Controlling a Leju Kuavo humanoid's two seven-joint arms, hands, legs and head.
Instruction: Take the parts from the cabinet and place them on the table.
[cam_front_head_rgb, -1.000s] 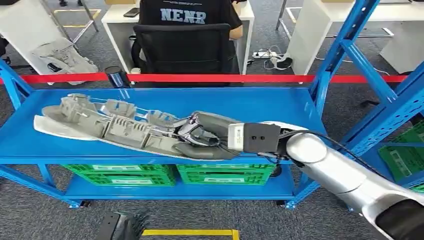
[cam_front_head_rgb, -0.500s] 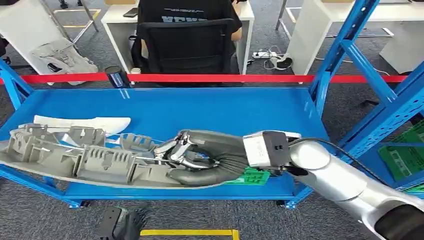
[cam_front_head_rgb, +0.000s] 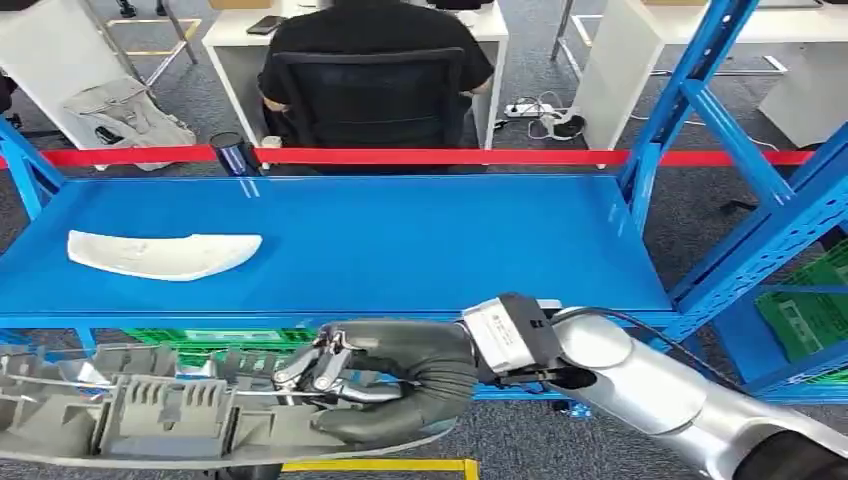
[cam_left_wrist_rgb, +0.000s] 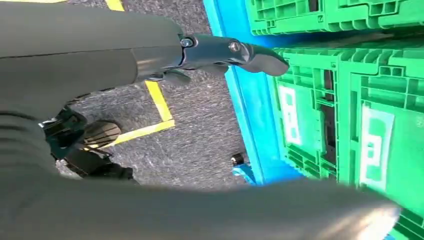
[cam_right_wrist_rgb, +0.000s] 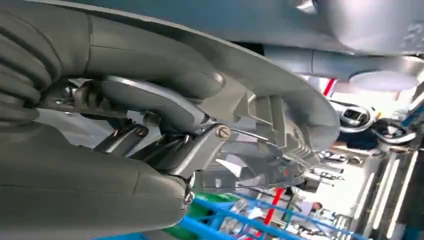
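The right hand (cam_front_head_rgb: 375, 385) gripped the long grey ribbed part (cam_front_head_rgb: 150, 415) at its near end, thumb under it and the darker fingers (cam_right_wrist_rgb: 150, 97) curled over its edge; the part was off the shelf, low in front of the cabinet, stretching from the hand toward nine o'clock and covering the floor there. On the blue shelf (cam_front_head_rgb: 420, 245) of the cabinet a second, white curved part (cam_front_head_rgb: 165, 255) lay flat, toward ten o'clock from the hand and well apart from it; the shelf surface was smooth and glossy, with blue perforated uprights (cam_front_head_rgb: 690, 95) at its right end. Under the shelf stood green plastic crates (cam_left_wrist_rgb: 350, 100) on a lower blue shelf, in stacks of two beside each other.

The left hand (cam_left_wrist_rgb: 215, 52) hung low near these crates; one finger was stretched out, but if the hand was spread or closed I could not tell.

The floor was grey carpet with yellow tape lines (cam_left_wrist_rgb: 157, 105). Behind the cabinet, at twelve o'clock, a red barrier tape (cam_front_head_rgb: 430, 157) ran across the room; beyond it a person in a dark shirt (cam_front_head_rgb: 375, 35) sat on a black mesh chair (cam_front_head_rgb: 370, 100) at a white desk (cam_front_head_rgb: 235, 45); a power strip with cables (cam_front_head_rgb: 540, 110) lay on the carpet at one o'clock.
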